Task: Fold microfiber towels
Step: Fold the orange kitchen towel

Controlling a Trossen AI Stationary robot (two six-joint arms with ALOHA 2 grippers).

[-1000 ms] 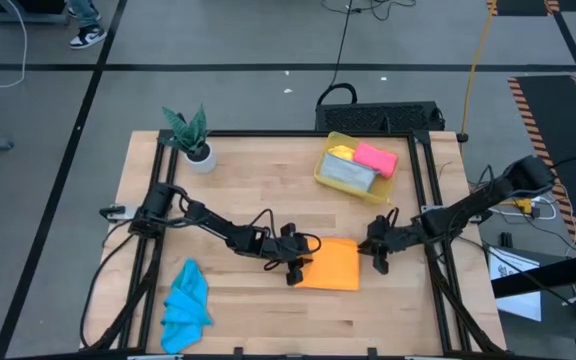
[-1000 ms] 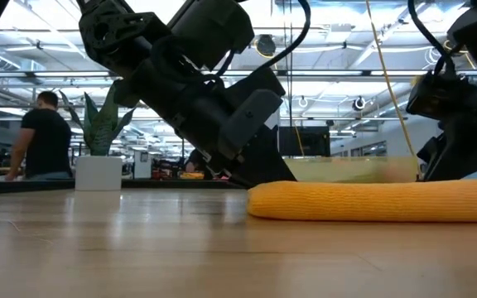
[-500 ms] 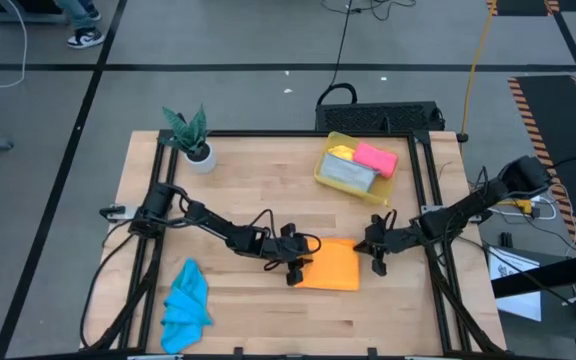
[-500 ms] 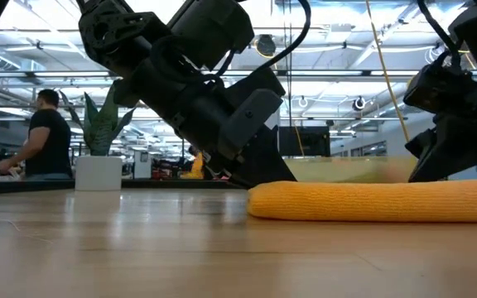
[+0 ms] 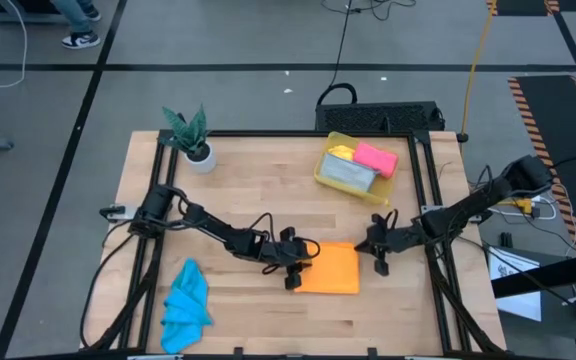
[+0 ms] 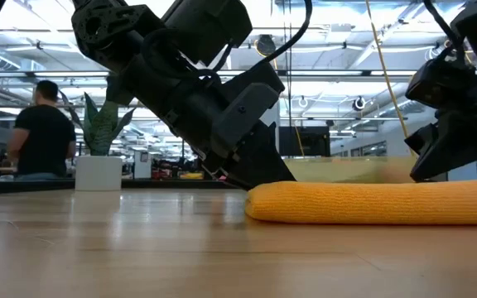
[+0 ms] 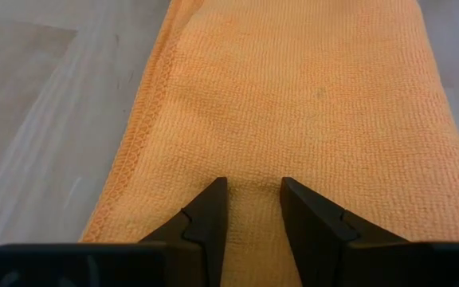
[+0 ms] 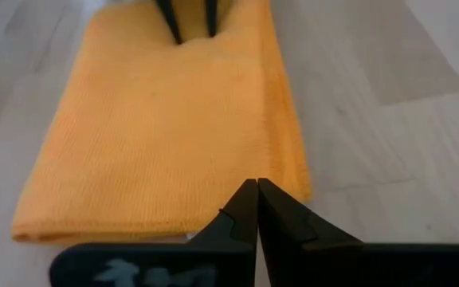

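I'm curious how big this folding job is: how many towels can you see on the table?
5: orange towel folded mid-table between the arms; blue towel crumpled near the front left corner; pink towel, grey towel and yellow towel in the yellow bin. More could lie underneath.

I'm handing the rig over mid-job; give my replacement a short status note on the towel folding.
Left pincer: fingers part open, pressing down on one end of the folded orange microfiber towel at the table's front centre.
Right pincer: shut, empty, at the orange towel's opposite edge.
Done: pink towel, grey towel and yellow towel lie in the translucent yellow plastic bin; the orange one is folded.
Left: the orange towel is not in the bin yet; the crumpled bright blue towel at front left is unfolded.
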